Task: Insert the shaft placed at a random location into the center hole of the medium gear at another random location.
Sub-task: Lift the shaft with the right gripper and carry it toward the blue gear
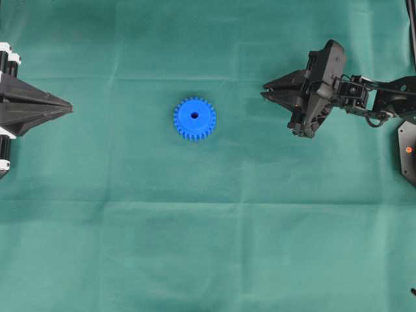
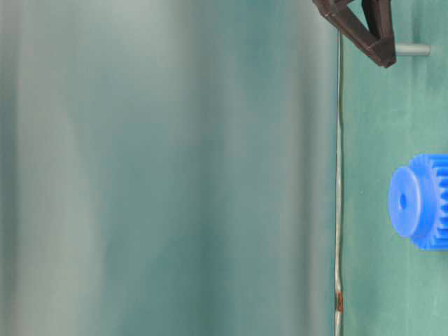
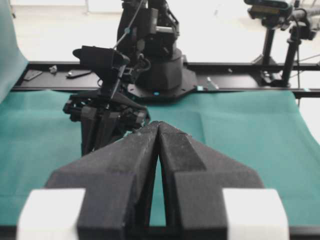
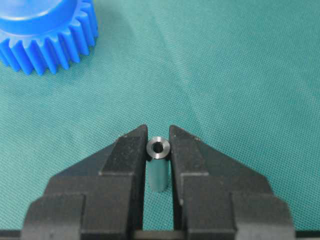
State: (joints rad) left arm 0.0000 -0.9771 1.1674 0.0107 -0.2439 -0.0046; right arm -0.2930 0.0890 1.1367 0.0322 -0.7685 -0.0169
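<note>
1. Black, matte fingers [image 4: 127, 165] of the right gripper [image 4: 158, 150] flank one shaft [image 4: 158, 148], jaws narrowed and touching its sides.
2. One shaft only: a short silvery metal cylinder standing upright on the cloth, with a small bore in its top end.
3. One medium gear [image 1: 194, 119], bright blue toothed plastic, lies flat mid-cloth, well apart from the shaft; its center hole [image 1: 194, 116] is round and dark.
4. Woven green cloth [image 1: 214, 247] covers the table.
5. One left gripper [image 3: 158, 131] rests at the left edge, its jaws pressed together on nothing.

Open cloth [image 1: 214, 247] btwn arms; gear [image 1: 194, 119] mid.
</note>
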